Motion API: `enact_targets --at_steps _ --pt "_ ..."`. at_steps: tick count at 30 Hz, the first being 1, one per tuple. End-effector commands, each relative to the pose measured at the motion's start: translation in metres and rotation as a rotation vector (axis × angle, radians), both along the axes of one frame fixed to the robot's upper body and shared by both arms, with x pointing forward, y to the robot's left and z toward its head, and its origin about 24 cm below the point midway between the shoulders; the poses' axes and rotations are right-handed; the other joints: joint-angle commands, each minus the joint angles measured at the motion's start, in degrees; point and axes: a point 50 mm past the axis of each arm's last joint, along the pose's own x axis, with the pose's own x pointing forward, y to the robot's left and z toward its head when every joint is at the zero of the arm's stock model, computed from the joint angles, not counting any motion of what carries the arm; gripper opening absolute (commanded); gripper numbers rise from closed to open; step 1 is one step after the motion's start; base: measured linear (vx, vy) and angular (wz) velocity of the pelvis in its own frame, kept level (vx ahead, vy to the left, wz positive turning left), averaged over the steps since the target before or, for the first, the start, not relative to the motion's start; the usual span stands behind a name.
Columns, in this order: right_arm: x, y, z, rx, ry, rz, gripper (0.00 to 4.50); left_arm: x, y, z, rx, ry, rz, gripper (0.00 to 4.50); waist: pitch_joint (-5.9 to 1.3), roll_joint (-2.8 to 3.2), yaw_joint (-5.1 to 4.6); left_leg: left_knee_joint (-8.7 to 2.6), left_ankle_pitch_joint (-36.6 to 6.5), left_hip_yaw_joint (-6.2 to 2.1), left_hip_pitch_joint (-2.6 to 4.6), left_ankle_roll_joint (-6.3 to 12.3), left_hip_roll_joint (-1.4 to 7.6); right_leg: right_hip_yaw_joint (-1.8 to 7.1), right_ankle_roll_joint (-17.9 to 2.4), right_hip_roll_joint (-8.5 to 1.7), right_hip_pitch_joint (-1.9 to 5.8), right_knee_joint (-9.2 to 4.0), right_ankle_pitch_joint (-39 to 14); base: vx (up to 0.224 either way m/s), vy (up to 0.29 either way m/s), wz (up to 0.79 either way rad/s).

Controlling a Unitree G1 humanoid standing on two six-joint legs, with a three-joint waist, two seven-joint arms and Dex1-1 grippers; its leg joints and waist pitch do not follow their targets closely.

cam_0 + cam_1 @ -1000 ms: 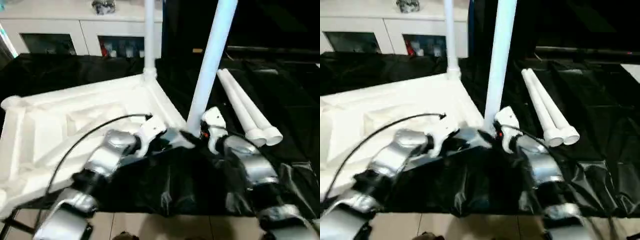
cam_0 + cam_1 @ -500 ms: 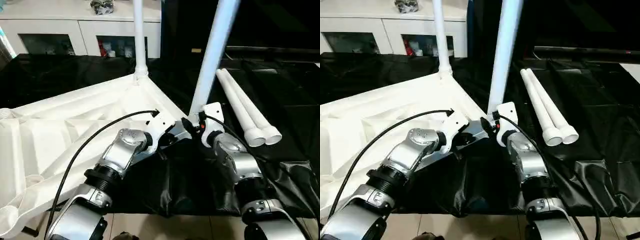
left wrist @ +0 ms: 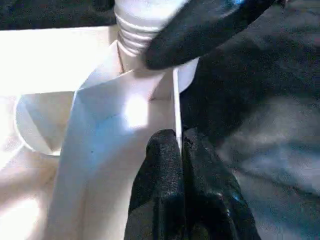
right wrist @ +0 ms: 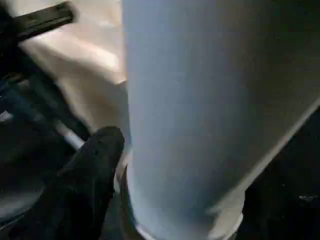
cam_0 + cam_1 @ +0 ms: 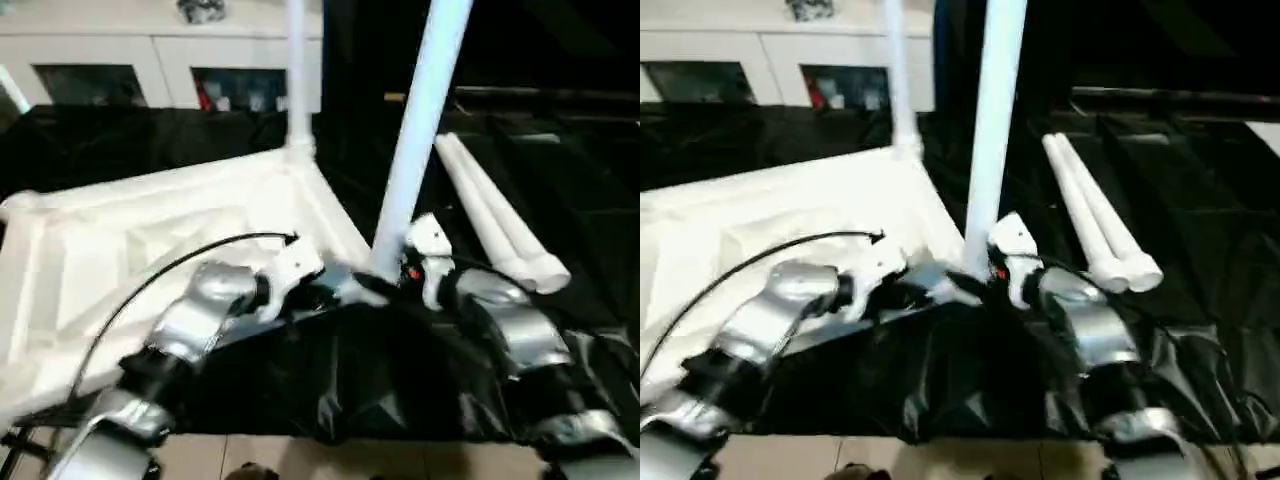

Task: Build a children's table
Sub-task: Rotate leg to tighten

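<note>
- Silver forearms reach forward over a black plastic sheet (image 5: 400,380) that covers the work surface; both end at the near corner of the overturned table top (image 5: 150,240).
- White plastic table top lies ribbed side up on the left half of the sheet, its near edge overhanging the sheet's front edge.
- Left gripper (image 3: 181,150) is clenched: in the left wrist view its two black fingers (image 3: 165,165) pinch the thin raised rim (image 3: 176,100) of the top just beside the near corner socket.
- Near leg (image 5: 415,150) stands in that near corner socket, tilted slightly toward the right, its ribbed base (image 3: 132,35) sitting at the socket mouth.
- Right gripper (image 5: 400,272) is at the base of the near leg, on its right side. In the right wrist view one black finger (image 4: 87,175) lies against the leg's lower end. Whether the fingers grasp the leg or stand released from it cannot be told.
- Far leg (image 5: 296,70) stands upright in the far corner socket of the top.
- Two loose legs (image 5: 495,220) lie side by side, touching, on the right half of the sheet, wide ends toward the front edge.
- White cabinets (image 5: 150,60) stand beyond the far edge of the sheet.
</note>
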Motion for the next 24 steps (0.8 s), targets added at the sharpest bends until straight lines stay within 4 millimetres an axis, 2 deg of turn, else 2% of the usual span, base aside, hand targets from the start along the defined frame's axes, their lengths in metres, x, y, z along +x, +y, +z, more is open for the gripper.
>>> enact_targets --at_steps 1,7,8,9,13,15,17,18,21,23,24 --pt "-0.007 0.011 0.002 0.007 0.02 0.106 3.57 -0.008 -0.02 0.012 -0.053 -0.034 -0.153 0.0 -4.37 -0.1 0.04 -4.05 -11.39 -2.29 1.52 3.47 5.0 3.1 -14.26 -4.82 2.53 -3.58 -9.93 0.0 0.0 0.0" --pt "-0.012 0.012 0.001 -0.001 0.052 0.18 3.41 -0.01 -0.015 0.011 -0.043 -0.024 -0.163 0.0 -4.08 -0.14 0.14 -4.27 -15.29 -2.4 1.84 1.16 5.01 3.23 -13.35 -5.04 2.22 -4.14 -16.01 0.0 0.0 0.0" --pt "-0.012 0.013 0.001 0.0 0.052 0.182 3.13 -0.009 -0.015 0.011 -0.041 -0.025 -0.156 0.0 -4.06 -0.14 0.12 -4.31 -15.43 -2.45 1.79 0.98 5.02 3.24 -13.21 -5.06 2.23 -4.15 -16.29 0.0 0.0 0.0" --pt "-0.012 0.015 0.002 0.004 0.052 0.182 3.07 -0.009 -0.015 0.011 -0.041 -0.026 -0.15 0.0 -4.06 -0.21 0.09 -4.3 -15.62 -2.45 1.76 0.75 4.97 3.26 -12.97 -5.12 2.25 -4.23 -16.7 0.0 0.0 0.0" --pt "-0.008 0.017 0.002 0.02 0.044 0.136 2.8 -0.006 -0.016 0.011 -0.042 -0.033 -0.106 0.0 -4.11 -0.28 0.07 -4.3 -15.0 -2.52 1.68 0.72 4.94 3.25 -12.56 -5.14 2.26 -4.19 -16.9 0.0 0.0 0.0" --pt "-0.003 0.017 -0.001 0.013 0.025 0.061 2.76 -0.002 -0.018 0.011 -0.045 -0.036 -0.055 0.0 -4.11 -0.3 -0.06 -4.26 -14.84 -2.48 1.68 0.63 4.92 3.27 -12.63 -5.1 2.19 -4.19 -16.67 0.0 0.0 0.0" --pt "-0.003 0.017 -0.001 0.013 0.025 0.061 2.74 -0.002 -0.018 0.011 -0.045 -0.036 -0.055 0.0 -4.12 -0.34 -0.19 -4.26 -14.94 -2.55 1.62 0.43 4.83 3.22 -12.54 -5.15 2.25 -4.26 -17.12 0.0 0.0 0.0" --pt "0.006 0.017 -0.004 0.005 0.001 -0.064 2.74 0.004 -0.02 0.012 -0.053 -0.046 0.013 0.0 -4.11 -0.6 -0.34 -4.23 -14.91 -2.43 1.69 0.49 4.83 3.27 -12.42 -5.08 2.1 -4.32 -17.33 0.0 0.0 0.0" --pt "0.013 0.016 -0.006 0.012 -0.002 -0.187 2.73 0.01 -0.023 0.012 -0.052 -0.058 0.072 0.0 -4.14 -0.45 -0.67 -4.21 -15.08 -2.54 1.73 -0.12 4.64 3.17 -12.3 -5.07 2.07 -4.41 -18.38 0.0 0.0 0.0" --pt "0.022 0.016 -0.011 0.042 0.018 -0.376 2.72 0.022 -0.028 0.013 -0.05 -0.073 0.192 0.0 -4.14 -0.43 -0.89 -4.16 -14.8 -2.5 1.92 -0.52 4.56 3.26 -12.28 -5.03 1.84 -4.5 -18.25 0.0 0.0 0.0" --pt "0.025 0.017 -0.014 0.053 0.033 -0.46 2.72 0.027 -0.031 0.014 -0.05 -0.078 0.252 0.0 -4.29 -0.42 -0.86 -4.18 -13.97 -2.56 1.75 -0.65 4.62 3.23 -12.23 -5.08 2.08 -4.3 -17.27 0.0 0.0 0.0"
